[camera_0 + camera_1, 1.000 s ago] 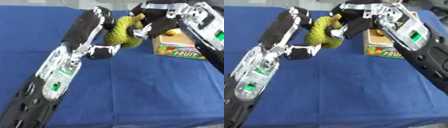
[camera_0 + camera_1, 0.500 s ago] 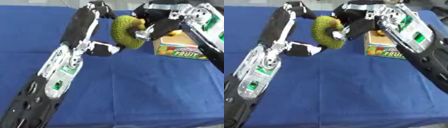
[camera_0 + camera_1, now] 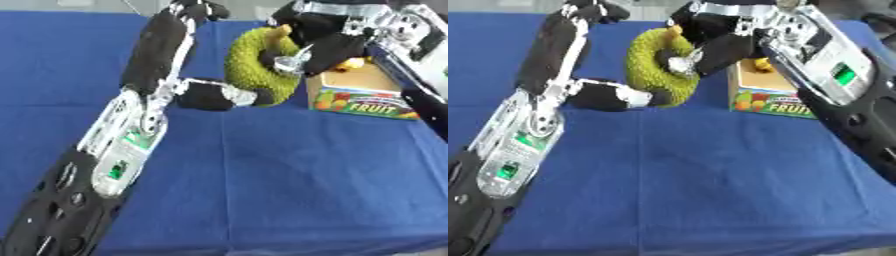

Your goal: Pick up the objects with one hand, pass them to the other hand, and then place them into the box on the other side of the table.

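The box [image 3: 363,95] — its near-left corner visible to the right of the fruit [image 3: 254,65].

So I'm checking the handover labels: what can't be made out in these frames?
- Fruit box contents: the right robot hand hides most; only a yellow bit shows.
- Box's right end: covered by the right arm in both views.
- Fruit's far side: turned away from both views.

Blue cloth-covered table [image 3: 289,190], grey floor strip beyond [image 3: 96,5]
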Robot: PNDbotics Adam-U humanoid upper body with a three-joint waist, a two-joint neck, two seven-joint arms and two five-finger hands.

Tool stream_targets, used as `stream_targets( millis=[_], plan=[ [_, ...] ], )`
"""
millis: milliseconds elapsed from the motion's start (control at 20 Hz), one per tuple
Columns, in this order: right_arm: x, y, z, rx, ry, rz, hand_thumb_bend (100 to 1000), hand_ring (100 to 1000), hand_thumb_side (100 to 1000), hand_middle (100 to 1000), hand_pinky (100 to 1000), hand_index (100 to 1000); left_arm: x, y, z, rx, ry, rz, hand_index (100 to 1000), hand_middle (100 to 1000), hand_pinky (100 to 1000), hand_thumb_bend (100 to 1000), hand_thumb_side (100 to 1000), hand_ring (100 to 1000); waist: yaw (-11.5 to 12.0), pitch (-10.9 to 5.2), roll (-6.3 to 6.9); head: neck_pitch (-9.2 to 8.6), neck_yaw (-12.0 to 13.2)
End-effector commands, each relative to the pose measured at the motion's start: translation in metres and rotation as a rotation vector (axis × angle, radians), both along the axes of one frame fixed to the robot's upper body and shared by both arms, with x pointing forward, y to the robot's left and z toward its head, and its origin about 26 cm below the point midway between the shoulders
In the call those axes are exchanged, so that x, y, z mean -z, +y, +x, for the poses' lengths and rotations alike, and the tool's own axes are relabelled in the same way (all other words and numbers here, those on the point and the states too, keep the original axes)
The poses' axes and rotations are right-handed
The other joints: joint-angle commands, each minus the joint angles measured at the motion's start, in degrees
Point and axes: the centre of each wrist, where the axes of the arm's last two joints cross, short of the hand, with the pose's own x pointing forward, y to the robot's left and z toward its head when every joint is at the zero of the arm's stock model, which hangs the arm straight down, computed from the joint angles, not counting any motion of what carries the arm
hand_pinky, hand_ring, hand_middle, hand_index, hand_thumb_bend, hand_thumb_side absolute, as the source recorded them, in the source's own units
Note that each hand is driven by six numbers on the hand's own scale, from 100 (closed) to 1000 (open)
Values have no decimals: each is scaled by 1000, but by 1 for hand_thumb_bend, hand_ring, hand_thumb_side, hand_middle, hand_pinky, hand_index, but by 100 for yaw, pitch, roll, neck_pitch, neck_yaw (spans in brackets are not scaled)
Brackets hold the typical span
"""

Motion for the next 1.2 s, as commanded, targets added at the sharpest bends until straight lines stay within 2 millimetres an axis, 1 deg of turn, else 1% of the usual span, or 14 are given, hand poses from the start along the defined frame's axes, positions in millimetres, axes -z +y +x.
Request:
stream_targets(
  millis=[50, 100, 150, 300, 550, 750, 800, 950, 1000, 1050, 1200],
  plan=[
    [-12, -8, -2, 34, -44, -13, 100, 426, 139, 282, 184, 412, -7, -1, -2, 17, -17, -29, 747, 639, 751, 1000, 812, 697, -11, -96, -38, -1, 19],
    [-12, -8, -1, 38, -46, -13, 100, 425, 137, 281, 183, 411, -7, -1, -2, 20, -14, -33, 748, 641, 753, 1000, 840, 699, -13, -99, -36, 12, 21],
    [-12, -8, 0, 41, -48, -12, 100, 424, 137, 280, 181, 410, -7, 0, -2, 22, -9, -37, 748, 640, 754, 1000, 847, 700, -15, -102, -34, 25, 25],
    [-12, -9, 1, 48, -52, -13, 100, 423, 136, 278, 180, 406, -6, 2, -2, 28, 5, -41, 757, 648, 762, 1000, 827, 708, -22, -111, -20, 38, 86],
    [-12, -11, 3, 64, -53, -16, 100, 421, 139, 275, 177, 401, -8, 8, -3, 43, 22, -22, 764, 668, 783, 1000, 814, 728, -28, -133, 28, 39, 285],
    [-11, -15, 4, 91, -56, -14, 100, 420, 140, 274, 174, 401, -9, 16, -1, 43, 41, 6, 787, 691, 805, 1000, 800, 747, -29, -147, 64, 39, 300],
    [-12, -16, 5, 100, -61, -13, 100, 420, 140, 274, 173, 401, -9, 19, 0, 39, 50, 16, 790, 693, 814, 1000, 797, 749, -26, -152, 80, 39, 281],
    [-14, -24, 5, 132, -77, -3, 100, 419, 142, 274, 170, 401, -10, 34, 4, 14, 70, 24, 783, 688, 815, 999, 699, 740, -9, -173, 126, 39, 142],
    [-15, -27, 6, 145, -84, 3, 100, 419, 144, 275, 169, 401, -10, 40, 6, -2, 78, 21, 783, 688, 814, 945, 667, 739, -5, -180, 140, 39, 73],
    [-16, -31, 6, 162, -90, 11, 100, 419, 145, 275, 168, 401, -10, 46, 7, -19, 88, 20, 784, 688, 814, 922, 648, 739, -4, -186, 152, 39, 2],
    [-19, -43, 7, 219, -106, 41, 100, 419, 152, 276, 166, 402, -12, 63, 9, -50, 122, 36, 787, 692, 814, 913, 642, 740, -7, -202, 186, 39, -232]
  ],
)
